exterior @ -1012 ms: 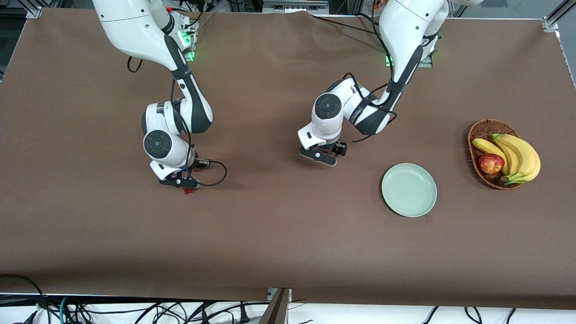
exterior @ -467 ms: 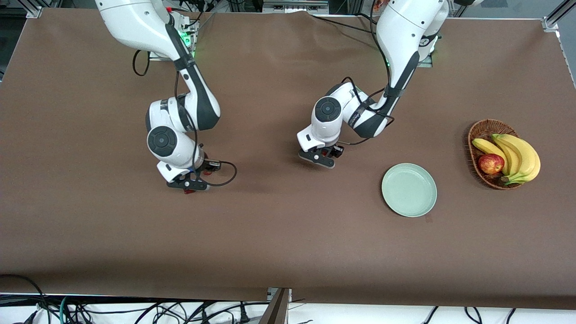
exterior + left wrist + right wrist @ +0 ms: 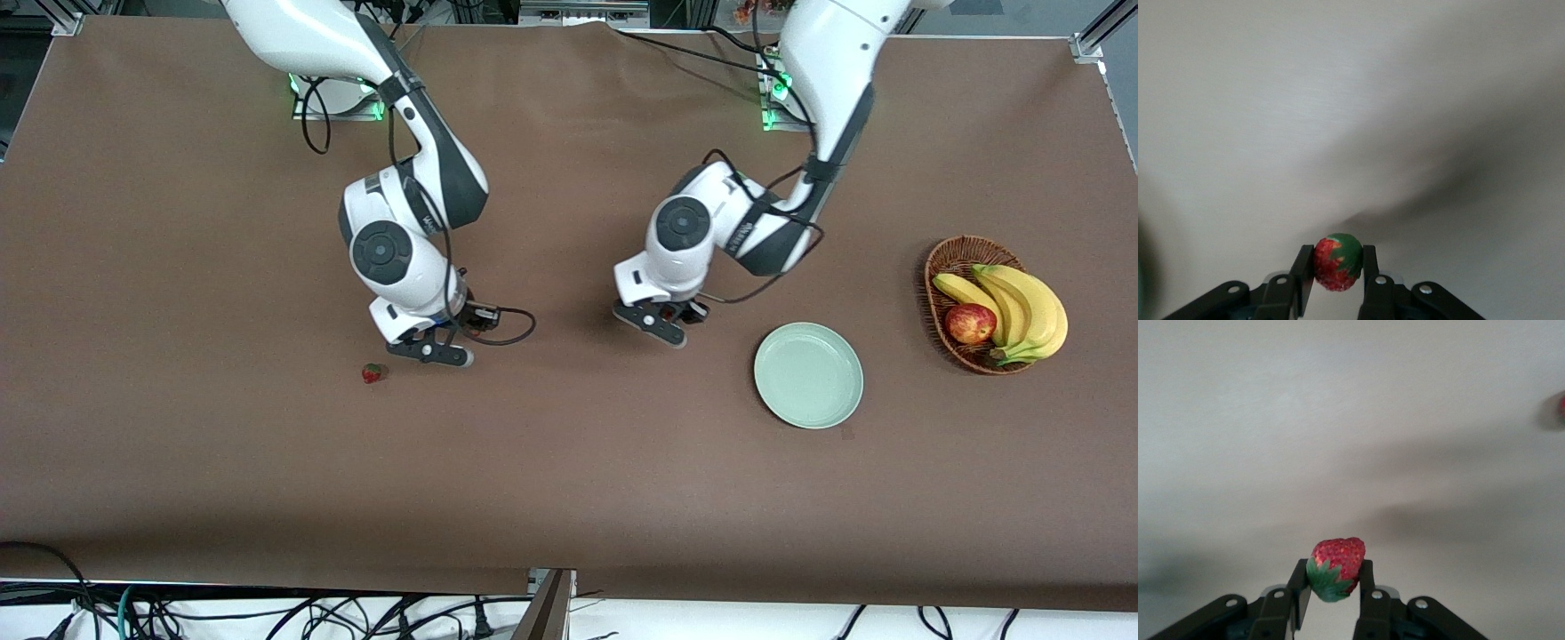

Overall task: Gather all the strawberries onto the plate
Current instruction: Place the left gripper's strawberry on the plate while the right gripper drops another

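In the left wrist view a small red strawberry with a green top is pinched between the fingers of my left gripper, which is shut on it. That left gripper hangs just above the table beside the pale mint plate, which has nothing on it. My right gripper is shut on a second strawberry. The right gripper hangs over the table's middle. A third strawberry lies on the table beside it, also seen as a strawberry at the right wrist view's edge.
A brown wicker basket stands at the left arm's end of the table, past the plate. It holds bananas and a red apple. The brown table cover is bare nearer the front camera.
Both arms have shifted toward the plate's end of the table. The left gripper has shut on its strawberry. The right gripper has moved off the lying strawberry, which now shows in full.
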Tool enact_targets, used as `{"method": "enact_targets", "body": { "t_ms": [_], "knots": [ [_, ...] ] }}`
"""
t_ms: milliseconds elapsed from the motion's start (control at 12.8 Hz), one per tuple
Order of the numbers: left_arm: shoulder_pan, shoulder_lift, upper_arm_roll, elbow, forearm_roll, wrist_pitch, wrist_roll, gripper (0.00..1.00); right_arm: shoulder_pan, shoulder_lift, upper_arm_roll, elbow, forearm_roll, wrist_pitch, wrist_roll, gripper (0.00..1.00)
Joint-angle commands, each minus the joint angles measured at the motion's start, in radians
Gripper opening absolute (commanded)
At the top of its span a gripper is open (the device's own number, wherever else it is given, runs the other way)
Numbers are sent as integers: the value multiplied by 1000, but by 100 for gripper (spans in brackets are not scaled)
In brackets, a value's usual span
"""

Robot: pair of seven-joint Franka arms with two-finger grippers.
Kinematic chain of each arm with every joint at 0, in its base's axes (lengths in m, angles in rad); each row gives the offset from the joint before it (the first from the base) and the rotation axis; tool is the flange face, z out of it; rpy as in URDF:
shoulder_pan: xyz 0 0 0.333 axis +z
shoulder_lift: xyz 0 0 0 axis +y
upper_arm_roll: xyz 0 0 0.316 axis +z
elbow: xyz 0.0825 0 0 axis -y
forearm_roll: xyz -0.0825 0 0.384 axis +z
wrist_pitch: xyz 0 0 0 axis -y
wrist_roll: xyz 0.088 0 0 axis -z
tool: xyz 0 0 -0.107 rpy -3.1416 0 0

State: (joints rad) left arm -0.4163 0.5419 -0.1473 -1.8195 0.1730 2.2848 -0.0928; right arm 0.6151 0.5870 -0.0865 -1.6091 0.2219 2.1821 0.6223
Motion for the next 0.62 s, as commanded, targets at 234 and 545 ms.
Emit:
{"method": "enact_targets", "body": {
  "t_ms": [234,545],
  "knots": [
    [262,-126,-66,-12,-94,-168,560,0,107,152,31,205,11,31,267,17],
    [358,-129,-72,-15,-165,-202,801,1,233,350,31,369,11,278,560,25]
  ]
}}
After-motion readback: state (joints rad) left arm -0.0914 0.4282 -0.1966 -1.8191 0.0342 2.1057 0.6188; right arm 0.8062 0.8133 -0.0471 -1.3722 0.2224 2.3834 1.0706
